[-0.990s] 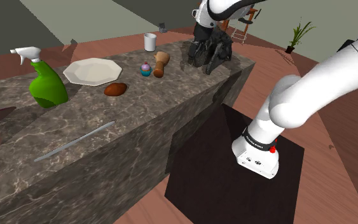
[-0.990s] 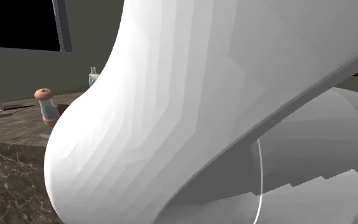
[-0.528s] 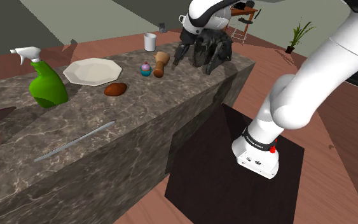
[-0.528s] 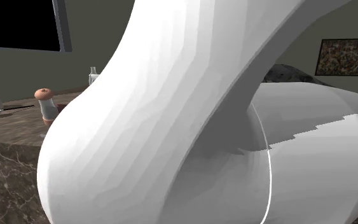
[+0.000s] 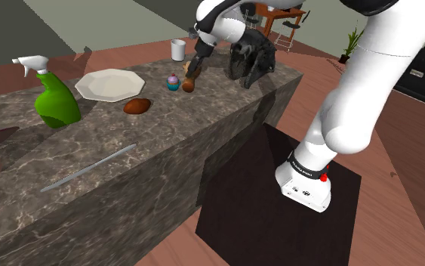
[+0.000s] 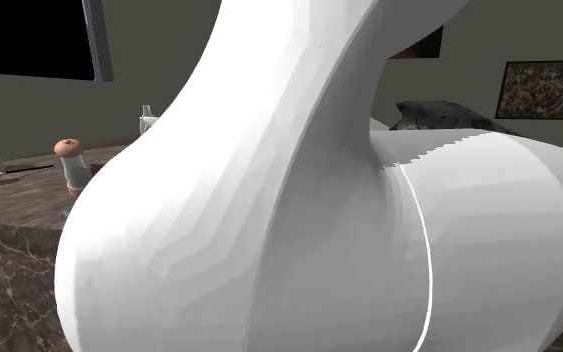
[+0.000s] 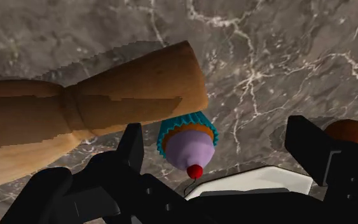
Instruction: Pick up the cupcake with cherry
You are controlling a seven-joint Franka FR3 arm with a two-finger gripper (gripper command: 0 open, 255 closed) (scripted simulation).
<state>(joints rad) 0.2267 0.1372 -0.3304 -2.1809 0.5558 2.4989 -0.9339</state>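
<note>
Claw (image 7: 219, 151) spread wide, cupcake (image 7: 187, 143) within its span.

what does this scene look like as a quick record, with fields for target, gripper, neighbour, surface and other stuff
target: cupcake, teal wrapper, lilac frosting, red cherry on top
hand state: gripper open, close to the cupcake, not clasping it
neighbour: wooden mill, right beside the cupcake
surface: dark marble counter
others: white plate, green spray bottle

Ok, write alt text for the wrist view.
A cupcake with a teal wrapper, lilac frosting and a red cherry sits between the open fingers of the black gripper, untouched. A wooden pepper mill is close beside it on the marble counter.
</note>
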